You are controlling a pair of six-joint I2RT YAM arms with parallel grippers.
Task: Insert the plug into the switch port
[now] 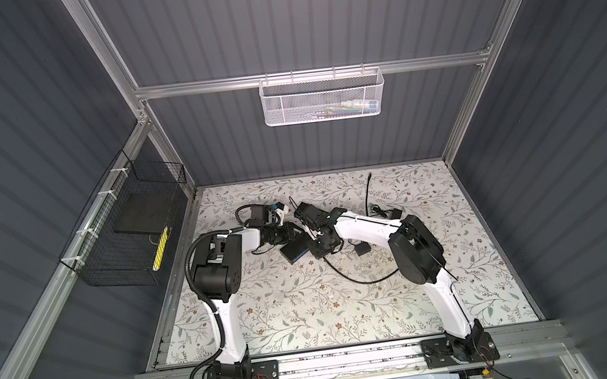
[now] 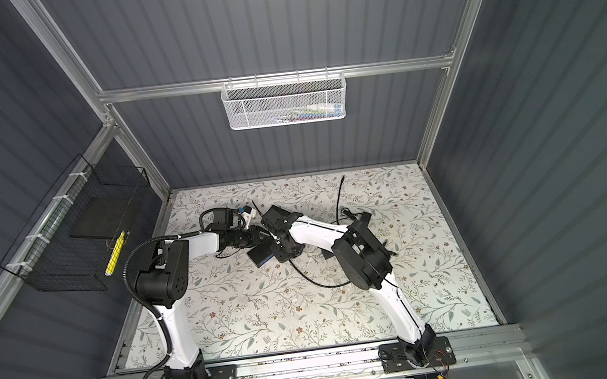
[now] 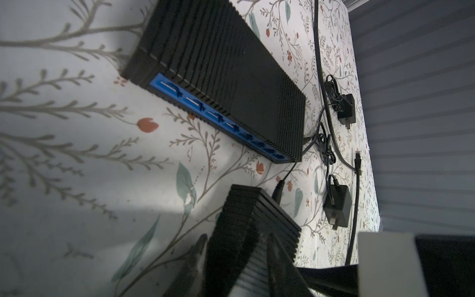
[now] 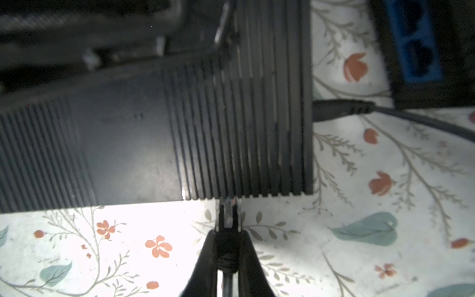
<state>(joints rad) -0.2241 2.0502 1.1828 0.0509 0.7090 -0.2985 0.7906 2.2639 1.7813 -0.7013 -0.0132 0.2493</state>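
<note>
Saw, from the right wrist alone, the right gripper (image 4: 228,232) pinched shut on the plug (image 4: 227,214): clear hard tip, black ribbed boot, thin cord behind. Found that tip touching the long edge of the ribbed box (image 4: 231,128), flat, matte black plastic, grooved toward its end. Could not see the port: the box's side facing the plug lay out of sight. Noted a round power plug (image 4: 339,110) seated in the box's short end. Saw, from the left wrist, the left gripper (image 3: 239,246) clamped on that box across its width. Made out beyond it a long box (image 3: 231,77), finned likewise, flat on the flowered table (image 3: 77,154), its blue side showing a row of sockets. Counted two square adapters (image 3: 337,205) farther on. Picked out in both top views one blue-sided box (image 1: 292,247) beside the two wrists, without telling which. Spotted a black wire basket (image 1: 122,232), then a white mesh basket (image 1: 323,96), on the frame.
</note>
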